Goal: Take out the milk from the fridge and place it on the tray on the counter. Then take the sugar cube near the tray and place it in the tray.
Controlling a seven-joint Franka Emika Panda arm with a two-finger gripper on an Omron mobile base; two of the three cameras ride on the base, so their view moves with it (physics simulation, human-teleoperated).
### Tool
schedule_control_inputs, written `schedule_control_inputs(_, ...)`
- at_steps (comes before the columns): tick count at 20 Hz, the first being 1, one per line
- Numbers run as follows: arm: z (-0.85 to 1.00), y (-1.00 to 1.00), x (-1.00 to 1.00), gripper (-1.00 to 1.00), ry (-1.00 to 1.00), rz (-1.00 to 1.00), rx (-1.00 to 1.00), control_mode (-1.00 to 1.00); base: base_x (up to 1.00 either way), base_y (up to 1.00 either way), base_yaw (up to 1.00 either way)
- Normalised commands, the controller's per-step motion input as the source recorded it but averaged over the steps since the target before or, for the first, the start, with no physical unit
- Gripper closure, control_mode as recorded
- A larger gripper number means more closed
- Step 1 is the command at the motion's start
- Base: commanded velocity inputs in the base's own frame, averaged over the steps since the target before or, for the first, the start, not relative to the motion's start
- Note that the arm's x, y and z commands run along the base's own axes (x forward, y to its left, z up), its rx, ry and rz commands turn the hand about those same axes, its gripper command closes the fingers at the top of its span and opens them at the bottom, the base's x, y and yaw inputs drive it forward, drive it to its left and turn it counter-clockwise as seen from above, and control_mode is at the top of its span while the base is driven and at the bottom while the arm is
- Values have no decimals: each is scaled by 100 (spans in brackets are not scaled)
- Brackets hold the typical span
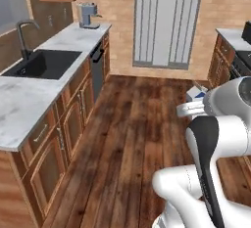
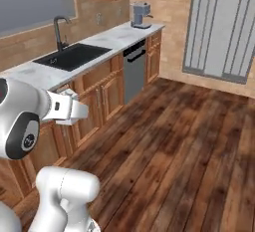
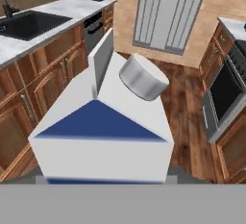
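Note:
The milk (image 3: 103,136) is a white gable-topped carton with a blue patch and a grey round cap, very close in the hand view. It hangs in mid-air over the wooden floor, and my gripper (image 1: 192,105) is shut on it. The carton's blue-patched top (image 1: 197,94) peeks out beyond the white hand in the left base view. From the right base side, a corner of the milk (image 2: 69,93) juts above the hand. The marbled counter (image 1: 29,100) runs along the left. The tray, the sugar cube and the fridge are out of view.
A black sink (image 1: 44,63) with a dark tap is set into the counter, and a coffee machine (image 1: 88,14) stands at its far end. A dishwasher (image 2: 133,69) sits under the counter. An oven (image 3: 223,93) lines the right side. Wooden floor (image 1: 132,139) stretches ahead.

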Motion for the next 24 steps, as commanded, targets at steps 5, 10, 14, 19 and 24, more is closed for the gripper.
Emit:
schedule_control_inputs(5, 0, 0, 0, 100, 0, 0, 0, 100, 0, -12, -91)
schedule_control_inputs(10, 0, 0, 0, 100, 0, 0, 0, 100, 11, 0, -80)
schedule_control_inputs(14, 0, 0, 0, 100, 0, 0, 0, 100, 56, 0, -55)
schedule_control_inputs(19, 0, 0, 0, 100, 0, 0, 0, 100, 88, 5, -46)
schedule_control_inputs(24, 0, 0, 0, 100, 0, 0, 0, 100, 98, 74, -61)
